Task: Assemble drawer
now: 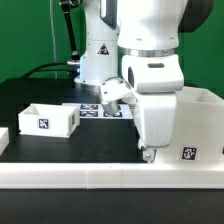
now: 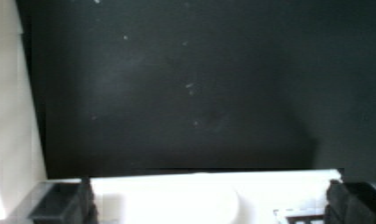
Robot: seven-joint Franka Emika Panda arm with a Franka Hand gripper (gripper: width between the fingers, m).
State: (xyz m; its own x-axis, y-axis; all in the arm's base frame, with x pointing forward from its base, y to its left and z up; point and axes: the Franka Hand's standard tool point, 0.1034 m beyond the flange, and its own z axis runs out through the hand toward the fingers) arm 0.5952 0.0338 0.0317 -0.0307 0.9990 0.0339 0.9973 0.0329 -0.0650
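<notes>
1. Exterior view: the white arm [image 1: 150, 45] fills the middle of the frame, and its bulky wrist housing covers most of what lies behind it.
2. The end effector [image 1: 150, 150] sits low, right of centre, just above the long border wall [image 1: 90, 177] that runs along the bottom. Its fingers are almost wholly hidden here, so this view does not show how they are set.
3. The drawer housing [image 1: 203, 120] stands at the right edge, cut off by the frame and partly covered by the wrist. One tag shows low on its front.
4. A drawer tray [image 1: 45, 118] sits open-topped on the black table [image 1: 95, 148] at the left, well apart from the housing, with a tag on its front wall.
5. The marker board [image 1: 92, 108] lies behind the tray, half hidden by the arm.
6. Wrist view: both dark fingers [image 2: 64, 203] of the end effector [image 2: 211, 203] are cropped by the frame edge and stand far apart.
7. A white part [image 2: 185, 190] fills the gap between them from side to side. Which drawer part it is cannot be made out.
8. I cannot tell whether the fingers pinch that part or only flank it.
</notes>
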